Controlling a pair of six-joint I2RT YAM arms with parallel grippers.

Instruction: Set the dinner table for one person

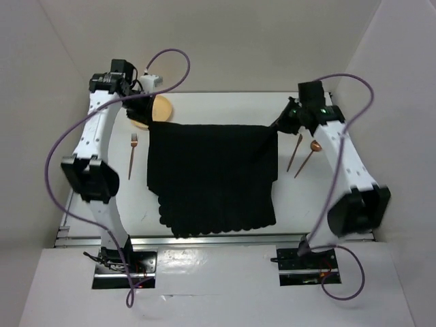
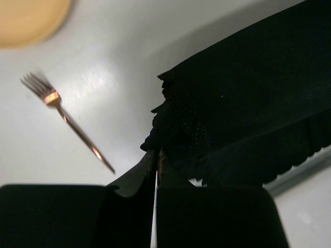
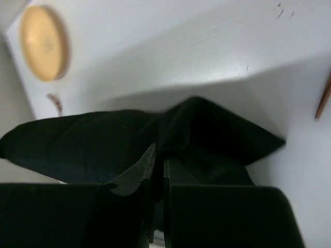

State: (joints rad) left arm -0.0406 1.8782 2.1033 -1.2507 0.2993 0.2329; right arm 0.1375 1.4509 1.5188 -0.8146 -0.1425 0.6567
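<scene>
A black cloth mat hangs from my raised grippers over the middle of the white dinner table. My left gripper is shut on the mat's far left corner and holds it lifted; the pinched cloth bunches at the fingertips. My right gripper is shut on the mat's far right corner, with cloth folded between its closed jaws. A yellow plate sits at the far left, partly behind my left gripper. A copper fork lies left of the mat.
A copper knife and spoon lie right of the mat. The plate and fork show in the left wrist view; the plate shows in the right wrist view. A silver rail runs along the near edge.
</scene>
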